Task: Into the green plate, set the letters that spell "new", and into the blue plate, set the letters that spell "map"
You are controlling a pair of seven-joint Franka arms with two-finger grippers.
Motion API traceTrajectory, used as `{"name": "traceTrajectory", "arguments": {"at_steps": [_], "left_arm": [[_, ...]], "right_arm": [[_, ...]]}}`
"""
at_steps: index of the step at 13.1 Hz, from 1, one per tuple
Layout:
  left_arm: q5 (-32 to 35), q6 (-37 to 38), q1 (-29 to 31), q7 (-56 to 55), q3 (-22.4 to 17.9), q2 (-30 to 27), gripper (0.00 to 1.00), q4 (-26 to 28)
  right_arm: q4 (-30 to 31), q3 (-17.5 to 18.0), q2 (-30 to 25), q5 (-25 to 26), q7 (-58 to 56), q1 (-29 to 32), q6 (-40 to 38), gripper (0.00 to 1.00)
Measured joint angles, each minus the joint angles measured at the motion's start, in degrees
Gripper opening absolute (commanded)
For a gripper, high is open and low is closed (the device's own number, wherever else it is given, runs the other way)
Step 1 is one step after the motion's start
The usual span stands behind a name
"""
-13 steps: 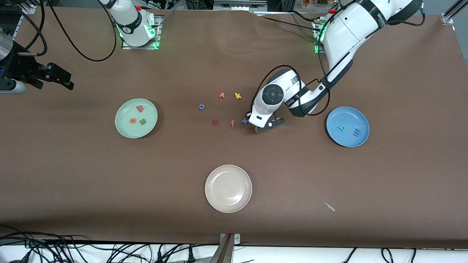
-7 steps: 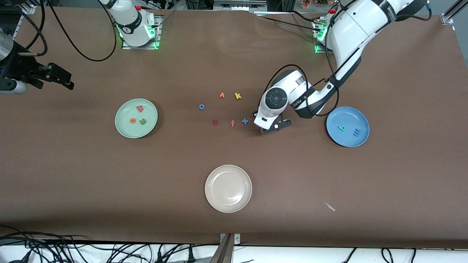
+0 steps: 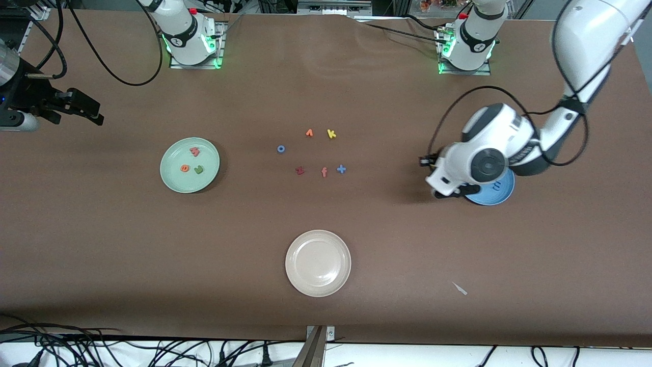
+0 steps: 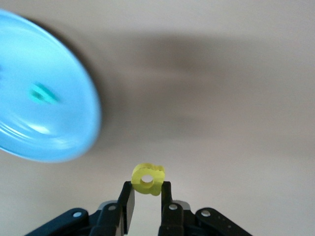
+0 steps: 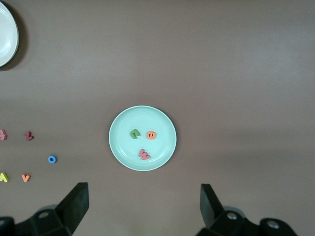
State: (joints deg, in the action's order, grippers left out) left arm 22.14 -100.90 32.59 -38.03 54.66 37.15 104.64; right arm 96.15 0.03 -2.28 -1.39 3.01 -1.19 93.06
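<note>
While the green plate (image 3: 189, 164) at the right arm's end of the counter (image 3: 326, 306) already holds n, e and w, the wide-open right pincer (image 5: 142, 206) just waits above it. Beside the blue plate (image 3: 501, 191), the left pincer (image 4: 146, 196) pinches the yellow p (image 4: 147, 179) by its tip, so it could slip or land outside if released early.

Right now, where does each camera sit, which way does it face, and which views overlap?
Front view: high across the table, facing both bases; shows the left gripper by the blue plate and the waiting right gripper.
Left wrist view: looks past its fingers, shut on the yellow p, beside the blue plate.
Right wrist view: looks straight down between open fingers at the green plate.
Shared: front and right wrist views both show the green plate, cream plate and blue o.
</note>
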Motion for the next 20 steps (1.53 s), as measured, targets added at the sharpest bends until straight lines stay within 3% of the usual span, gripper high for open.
{"name": "traceTrajectory", "arguments": {"at_steps": [4, 7, 10, 11, 12, 14, 17, 20], "left_arm": [[5.8, 0.1, 6.2, 10.9, -1.5, 0.7, 0.03, 2.3], [11.6, 0.1, 6.4, 16.4, -5.0, 2.1, 0.06, 2.9], [12.7, 0.0, 6.6, 20.3, -7.7, 3.3, 0.08, 2.9], [12.7, 0.0, 6.6, 20.8, -8.3, 3.4, 0.13, 2.9], [12.7, 0.0, 6.7, 21.6, -8.8, 3.6, 0.31, 2.9], [12.7, 0.0, 7.5, 22.6, -9.1, 4.2, 1.00, 2.9], [12.7, -0.3, 7.9, 22.8, -8.8, 4.2, 1.00, 2.2], [12.7, 2.4, 7.9, 22.8, -6.0, 3.3, 1.00, -2.9]], "right_arm": [[0.0, 0.0, 0.0, 0.0, 0.0, 0.0, 0.0, 1.00], [0.0, 0.0, 0.0, 0.0, 0.0, 0.0, 0.0, 1.00], [0.0, 0.0, 0.1, 0.0, 0.0, 0.0, -0.1, 1.00], [0.0, 0.0, 0.1, 0.0, 0.0, 0.0, -0.1, 1.00], [0.0, 0.0, 0.1, 0.0, 0.0, 0.0, -0.1, 1.00], [0.0, 0.0, 0.1, 0.0, 0.0, 0.0, -0.1, 1.00], [0.0, 0.0, 0.1, 0.0, 0.0, 0.0, -0.1, 1.00], [-0.1, 0.0, 0.1, 0.0, 0.0, 0.0, -0.1, 1.00]]}}
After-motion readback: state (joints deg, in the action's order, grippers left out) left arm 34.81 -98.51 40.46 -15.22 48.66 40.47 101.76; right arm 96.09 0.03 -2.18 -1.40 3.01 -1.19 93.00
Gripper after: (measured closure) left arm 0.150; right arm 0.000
